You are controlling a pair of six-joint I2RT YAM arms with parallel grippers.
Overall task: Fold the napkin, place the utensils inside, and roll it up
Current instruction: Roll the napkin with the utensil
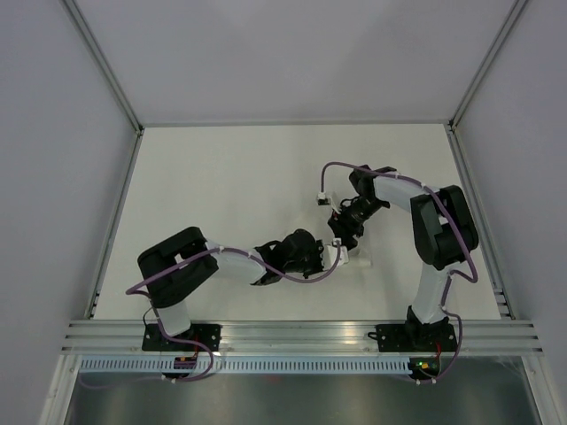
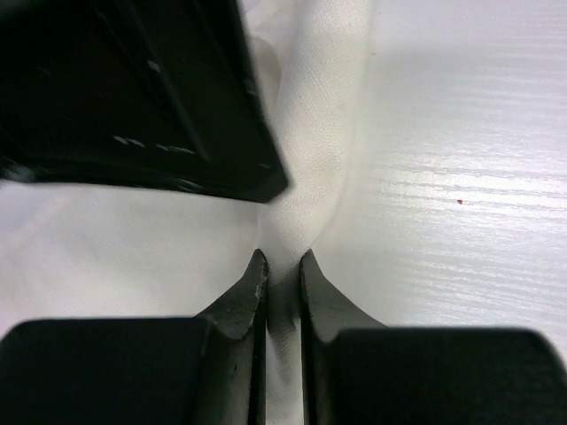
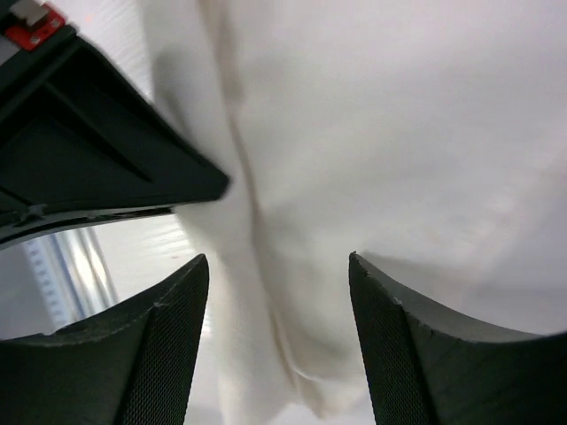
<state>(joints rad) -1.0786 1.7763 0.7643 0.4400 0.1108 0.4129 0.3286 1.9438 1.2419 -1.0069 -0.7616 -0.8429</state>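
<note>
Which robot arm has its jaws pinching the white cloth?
The left arm: its jaws are squeezed shut on a fold of the napkin. The right arm has its jaws standing wide apart, gripping nothing.

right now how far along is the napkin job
Early. Done: no neat fold shows; the napkin lies bunched on the table. In hand: the left hand pinches a ridge of it, and the right hand stands open over the cloth. Left: the fold, adding utensils (none in view), and rolling.
</note>
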